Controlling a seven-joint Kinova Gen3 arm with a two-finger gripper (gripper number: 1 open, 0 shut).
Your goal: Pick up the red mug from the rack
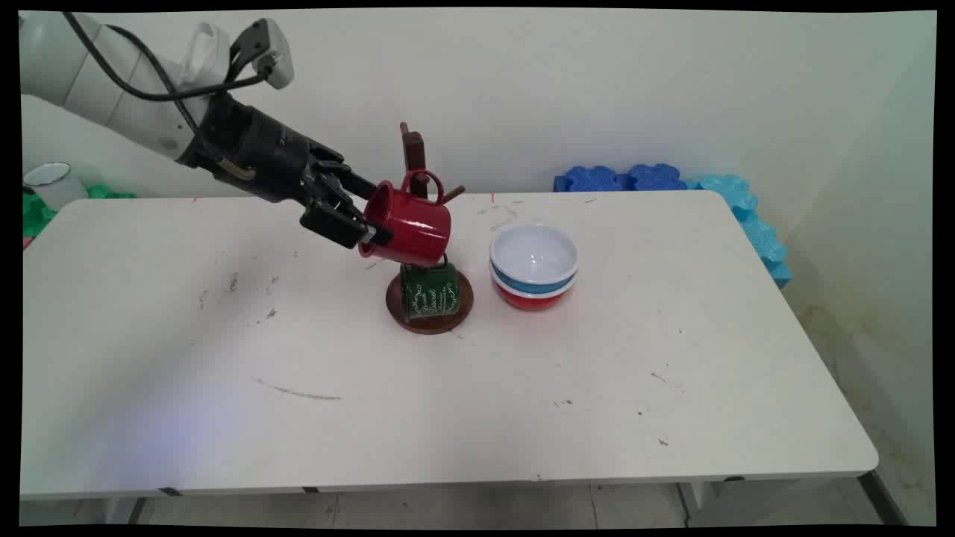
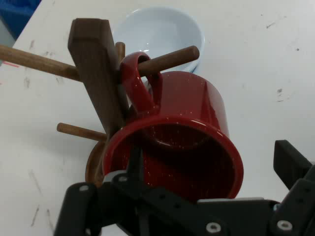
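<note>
Over mug tree (image 1: 412,153), arm angled down, gripper (image 1: 363,221) open at red mug (image 1: 410,224) rim.

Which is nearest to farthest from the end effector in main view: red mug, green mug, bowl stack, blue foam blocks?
1. Red mug, rim at the end effector.
2. Green mug, below on the rack.
3. Bowl stack, right of the rack.
4. Blue foam blocks, far right by the wall.

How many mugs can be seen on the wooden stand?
2: a red mug hooked on an upper peg, at the hand, and a green mug low over the base. Others may hide behind.
</note>
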